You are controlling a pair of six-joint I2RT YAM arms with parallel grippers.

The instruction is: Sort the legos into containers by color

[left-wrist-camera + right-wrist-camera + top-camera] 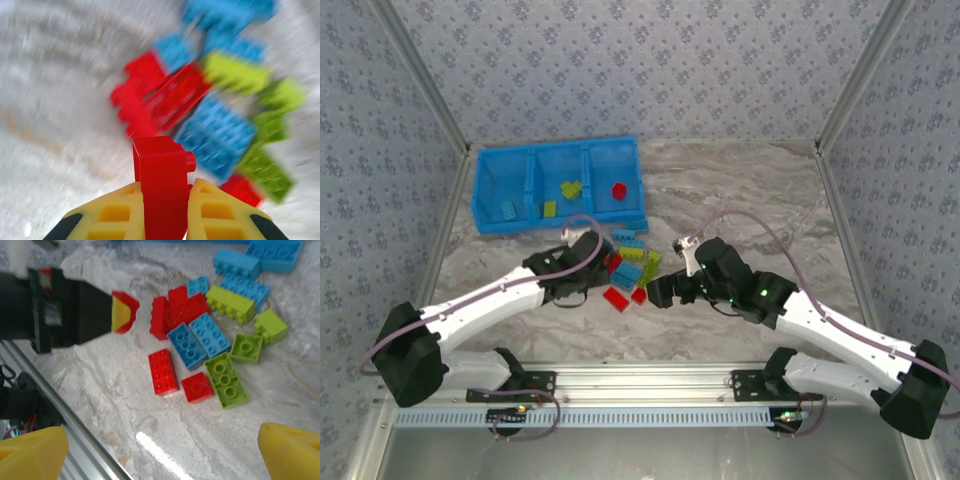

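Few legos lie sorted in the tray, the pile waits; the left gripper clamps a red brick, the right gripper is wide open, empty.

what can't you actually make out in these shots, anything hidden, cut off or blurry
1. Left wrist view: the loose pile is motion-blurred, so studs and brick edges smear.
2. Left wrist view: the lower part of the held red brick is hidden between the pads of the left claw.
3. Top view: bricks in the pile and in the tray are too small to count surely.
4. Right wrist view: the top edge cuts off a blue brick.
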